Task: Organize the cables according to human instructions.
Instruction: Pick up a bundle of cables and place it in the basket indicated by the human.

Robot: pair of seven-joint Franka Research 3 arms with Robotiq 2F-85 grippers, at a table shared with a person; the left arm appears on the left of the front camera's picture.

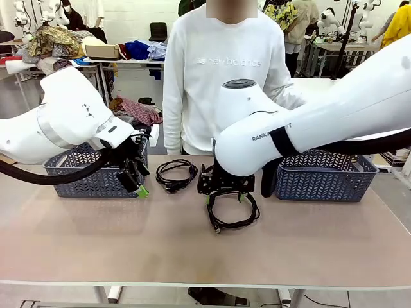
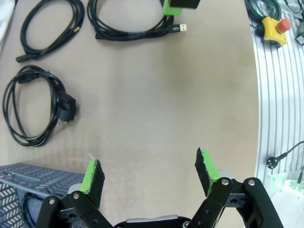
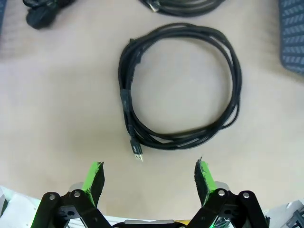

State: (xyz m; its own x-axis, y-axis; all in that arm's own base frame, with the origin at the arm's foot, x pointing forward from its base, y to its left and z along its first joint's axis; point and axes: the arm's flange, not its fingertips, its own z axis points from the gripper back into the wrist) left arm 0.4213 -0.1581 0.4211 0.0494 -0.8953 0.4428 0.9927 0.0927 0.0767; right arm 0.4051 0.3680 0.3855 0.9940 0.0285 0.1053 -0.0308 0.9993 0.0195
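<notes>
Two robot arms hang over the bench [image 1: 96,244] while a person [image 1: 212,83] in a white sweatshirt stands at its far side. The right end effector [image 3: 149,168] hovers with jaws spread and empty directly above the front cable [image 3: 124,95]. That cable is a black coil lying flat mid-bench, and its small plug end points toward the green fingertips. The left end effector [image 2: 149,166], likewise released and holding nothing, is poised over bare bench just in front of the left basket [image 1: 77,176]. A second cable [image 1: 174,173], ending in a chunky plug, lies coiled between the two arms, nearer the person. In the left wrist view a third cable [image 2: 50,26] rests just beyond it, apart from both. A dark loop [image 2: 26,209] inside the left basket may be a fourth, though the mesh hides most of it. The right basket [image 1: 321,179] sits behind the right arm
</notes>
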